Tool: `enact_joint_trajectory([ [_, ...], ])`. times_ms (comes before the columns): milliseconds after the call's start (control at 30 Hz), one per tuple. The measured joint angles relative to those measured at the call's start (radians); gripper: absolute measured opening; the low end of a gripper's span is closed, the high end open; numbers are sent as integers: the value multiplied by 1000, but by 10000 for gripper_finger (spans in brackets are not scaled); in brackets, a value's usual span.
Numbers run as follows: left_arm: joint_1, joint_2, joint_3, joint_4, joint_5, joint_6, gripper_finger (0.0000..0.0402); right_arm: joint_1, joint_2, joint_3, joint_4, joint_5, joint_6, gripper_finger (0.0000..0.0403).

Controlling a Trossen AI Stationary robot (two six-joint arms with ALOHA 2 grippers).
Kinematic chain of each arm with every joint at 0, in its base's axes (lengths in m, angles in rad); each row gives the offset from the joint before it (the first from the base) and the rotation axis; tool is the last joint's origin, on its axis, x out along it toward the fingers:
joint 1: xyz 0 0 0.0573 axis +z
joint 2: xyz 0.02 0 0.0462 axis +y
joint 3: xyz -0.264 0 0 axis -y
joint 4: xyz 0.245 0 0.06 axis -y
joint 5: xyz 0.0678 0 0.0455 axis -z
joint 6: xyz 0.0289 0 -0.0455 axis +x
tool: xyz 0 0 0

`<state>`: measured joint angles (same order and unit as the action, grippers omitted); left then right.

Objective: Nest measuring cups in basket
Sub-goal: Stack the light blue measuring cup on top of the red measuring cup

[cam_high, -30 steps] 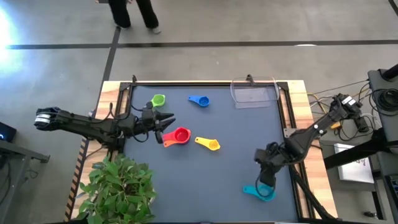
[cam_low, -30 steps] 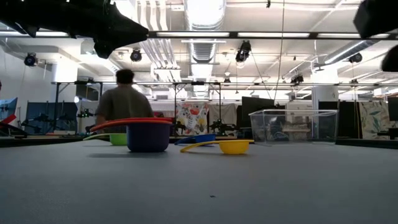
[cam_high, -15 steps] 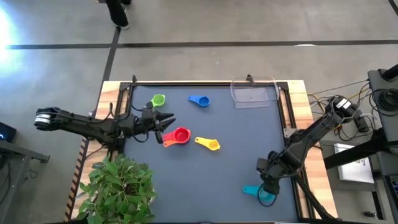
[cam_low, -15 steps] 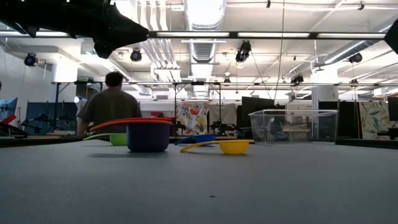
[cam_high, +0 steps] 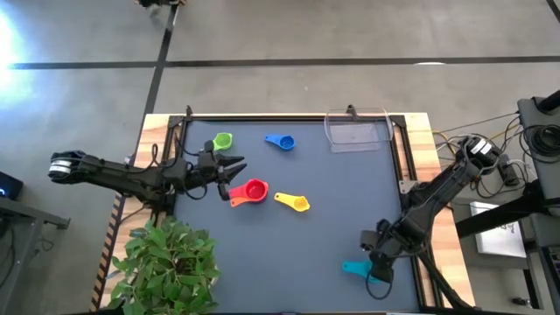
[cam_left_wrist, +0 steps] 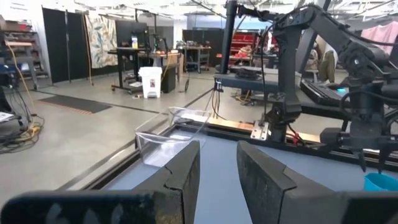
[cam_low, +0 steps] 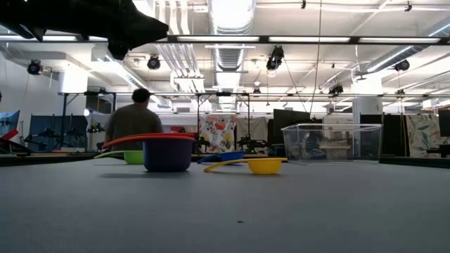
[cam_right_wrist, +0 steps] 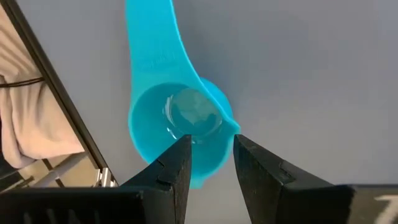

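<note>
The teal measuring cup (cam_high: 354, 269) lies near the table's front right, open side up (cam_right_wrist: 180, 118). My right gripper (cam_right_wrist: 211, 158) points steeply down over its bowl, open, one finger on each side of the rim's edge. The red cup (cam_high: 254, 191) sits in a purple bowl (cam_low: 167, 156) left of centre. My left gripper (cam_high: 234, 168) hovers open and level high above the table. The yellow cup (cam_high: 295, 202), blue cup (cam_high: 281, 142) and green cup (cam_high: 222, 141) lie loose on the mat. The clear basket (cam_high: 357, 131) stands at the far edge. My right gripper's fingers (cam_right_wrist: 177, 163) stand over the rim of the teal cup's bowl (cam_right_wrist: 214, 121), on the side away from the handle, coming steeply from above. I cannot tell whether they touch it. The cup rests flat on the mat.
A potted plant (cam_high: 166, 262) stands at the table's near left corner. Raised rails run along the table's sides (cam_high: 404, 166). A person (cam_low: 133, 123) walks in the room beyond the far edge. Bare mat lies between the cups and the teal cup.
My right gripper has gone toward the table's near edge and down, tipping more steeply, and now stands over the teal cup's bowl. The cup has stayed in place. The person in the room behind has moved.
</note>
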<state>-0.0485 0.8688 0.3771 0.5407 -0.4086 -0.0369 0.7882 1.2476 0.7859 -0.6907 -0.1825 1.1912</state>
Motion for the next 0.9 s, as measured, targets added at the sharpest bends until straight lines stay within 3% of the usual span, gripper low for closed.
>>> enact_joint_trajectory([
  [233,1,0,0,0,-2,2,89,6,0,-43,5,3,78,109],
  [500,6,0,0,0,-4,7,89,6,0,-119,131,0,108,104],
  [733,6,0,0,0,-4,16,89,5,-26,-120,119,4,66,18],
  [900,6,0,0,-1,-18,26,89,-33,-71,-79,45,78,-45,10],
])
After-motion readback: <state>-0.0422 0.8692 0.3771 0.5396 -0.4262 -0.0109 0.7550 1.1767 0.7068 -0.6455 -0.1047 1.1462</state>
